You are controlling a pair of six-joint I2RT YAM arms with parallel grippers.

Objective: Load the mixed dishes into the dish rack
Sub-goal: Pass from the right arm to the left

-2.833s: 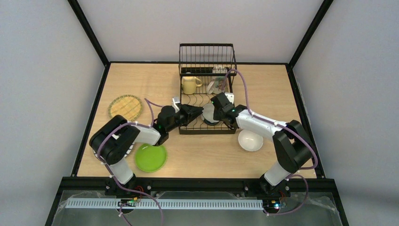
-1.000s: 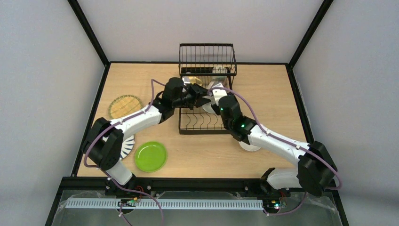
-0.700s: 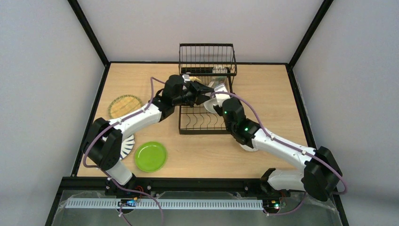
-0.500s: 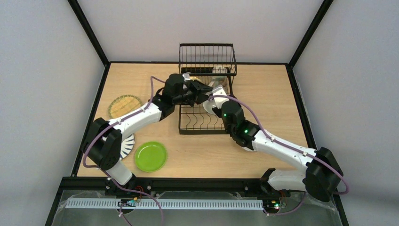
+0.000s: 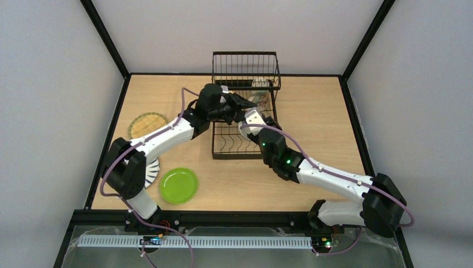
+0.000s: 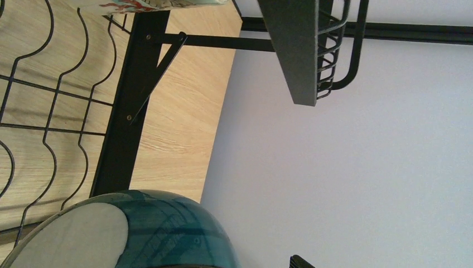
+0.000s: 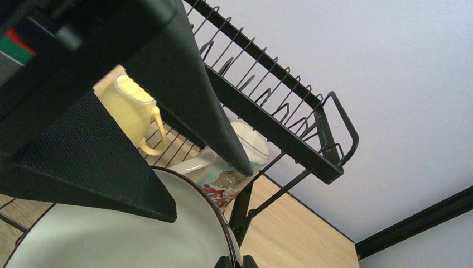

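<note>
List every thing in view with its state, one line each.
Left claw, open, empty, over the rack.
Right claw, shut on the blue bowl at its rim.
Blue bowl, held over the rack.
Yellow mug, in the rack.
Patterned cup, in the rack.
Green plate, flat on the table.
Woven plate, flat on the table.
Striped plate, on the table, partly hidden by the left arm.
Rack, near slots empty.

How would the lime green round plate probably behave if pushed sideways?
The lime green round plate lies flat on the wooden table, so it would probably slide, not tip. Its glossy look suggests a stiff, possibly slippery rim.
</note>
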